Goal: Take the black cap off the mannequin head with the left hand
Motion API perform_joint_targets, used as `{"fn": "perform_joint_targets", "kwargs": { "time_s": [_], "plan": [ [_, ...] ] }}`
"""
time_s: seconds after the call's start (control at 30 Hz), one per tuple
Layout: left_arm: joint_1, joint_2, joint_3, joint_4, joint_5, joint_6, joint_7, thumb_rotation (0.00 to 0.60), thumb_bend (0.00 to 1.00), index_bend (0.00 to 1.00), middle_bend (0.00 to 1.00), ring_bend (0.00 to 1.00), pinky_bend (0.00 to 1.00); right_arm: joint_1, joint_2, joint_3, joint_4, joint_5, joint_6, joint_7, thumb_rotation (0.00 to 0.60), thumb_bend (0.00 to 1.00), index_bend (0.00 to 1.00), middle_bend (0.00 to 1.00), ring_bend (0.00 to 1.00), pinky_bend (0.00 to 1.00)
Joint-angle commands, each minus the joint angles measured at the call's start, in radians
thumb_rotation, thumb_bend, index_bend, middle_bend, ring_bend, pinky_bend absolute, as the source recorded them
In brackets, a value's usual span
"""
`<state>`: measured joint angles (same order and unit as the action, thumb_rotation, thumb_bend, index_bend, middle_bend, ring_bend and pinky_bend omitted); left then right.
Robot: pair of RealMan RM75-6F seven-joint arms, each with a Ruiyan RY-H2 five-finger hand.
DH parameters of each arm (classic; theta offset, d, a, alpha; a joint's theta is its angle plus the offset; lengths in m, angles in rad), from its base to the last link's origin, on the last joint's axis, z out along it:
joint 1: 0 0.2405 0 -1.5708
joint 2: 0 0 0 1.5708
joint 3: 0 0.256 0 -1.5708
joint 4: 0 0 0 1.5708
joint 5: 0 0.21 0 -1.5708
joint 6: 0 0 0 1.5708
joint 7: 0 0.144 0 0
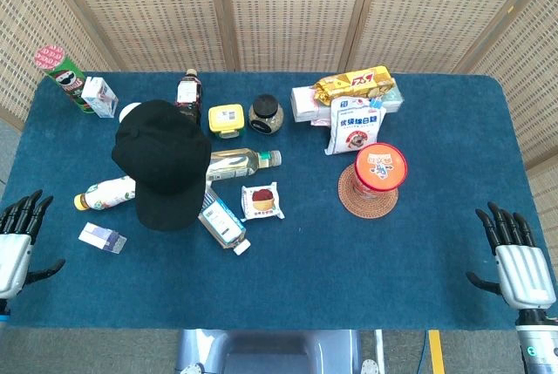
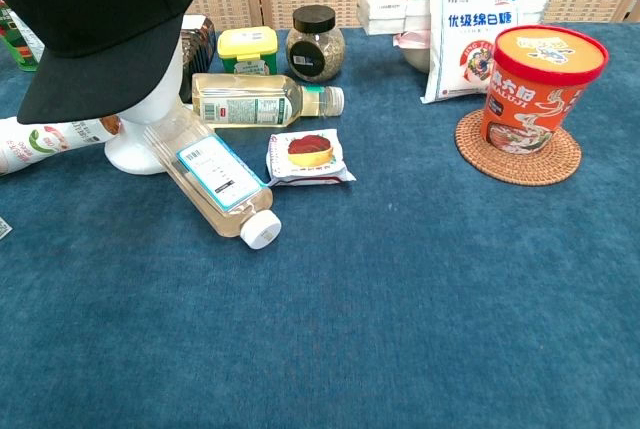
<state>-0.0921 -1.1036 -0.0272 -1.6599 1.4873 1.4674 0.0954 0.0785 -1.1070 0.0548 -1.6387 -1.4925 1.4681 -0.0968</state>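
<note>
Cap [image 1: 163, 163] is still on the white mannequin head [image 2: 150, 134], left-center of the head view, bottles crowded around the base. Looks like soft light fabric with a stiffer brim, so I'd pinch the brim or crown and lift straight up. Left hand [image 1: 17, 239] sits at the lower left edge, fingers spread, holding nothing. Right hand [image 1: 516, 256] at lower right, same deal.

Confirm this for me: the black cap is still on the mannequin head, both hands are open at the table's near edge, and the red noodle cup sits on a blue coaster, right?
Not quite. The noodle cup sits on a brown woven coaster, not a blue one, as the chest view shows. The rest holds: the black cap is on the mannequin head, and the left hand and right hand are open.
</note>
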Motion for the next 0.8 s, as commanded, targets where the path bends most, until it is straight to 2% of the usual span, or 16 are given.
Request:
{"fn": "perform_joint_targets", "kwargs": {
  "time_s": [0.03, 0.17, 0.27, 0.47, 0.67, 0.8],
  "plan": [
    [0.001, -0.005, 0.002, 0.005, 0.007, 0.005, -0.001, 0.6, 0.05, 0.0, 0.0, 0.0, 0.07, -0.003, 0.0, 0.001, 0.006, -0.012, 0.012, 0.014, 0.6, 0.0, 0.01, 0.0, 0.0, 0.0],
    [0.002, -0.022, 0.011, 0.023, 0.05, 0.024, -0.024, 0.6, 0.07, 0.0, 0.0, 0.0, 0.07, -0.006, -0.001, -0.001, 0.01, -0.024, 0.022, 0.029, 0.6, 0.0, 0.01, 0.0, 0.0, 0.0],
    [-0.005, -0.064, 0.022, 0.065, 0.159, 0.082, -0.057, 0.6, 0.08, 0.0, 0.0, 0.0, 0.07, -0.004, -0.001, 0.002, 0.006, -0.032, 0.028, 0.032, 0.6, 0.0, 0.01, 0.0, 0.0, 0.0],
    [-0.022, -0.288, -0.004, 0.234, 0.288, 0.216, -0.064, 0.6, 0.08, 0.0, 0.0, 0.0, 0.07, -0.002, -0.001, 0.0, 0.01, -0.023, 0.013, 0.033, 0.6, 0.0, 0.01, 0.0, 0.0, 0.0],
    [-0.036, -0.451, -0.027, 0.341, 0.296, 0.275, -0.15, 0.6, 0.08, 0.0, 0.0, 0.0, 0.07, -0.006, 0.006, -0.009, 0.014, -0.045, 0.022, 0.054, 0.6, 0.0, 0.01, 0.0, 0.0, 0.0],
    [-0.045, -0.497, -0.038, 0.372, 0.289, 0.291, -0.185, 0.6, 0.08, 0.0, 0.0, 0.0, 0.07, -0.007, 0.01, -0.011, 0.016, -0.05, 0.025, 0.067, 0.6, 0.0, 0.01, 0.0, 0.0, 0.0]
  ]
}}
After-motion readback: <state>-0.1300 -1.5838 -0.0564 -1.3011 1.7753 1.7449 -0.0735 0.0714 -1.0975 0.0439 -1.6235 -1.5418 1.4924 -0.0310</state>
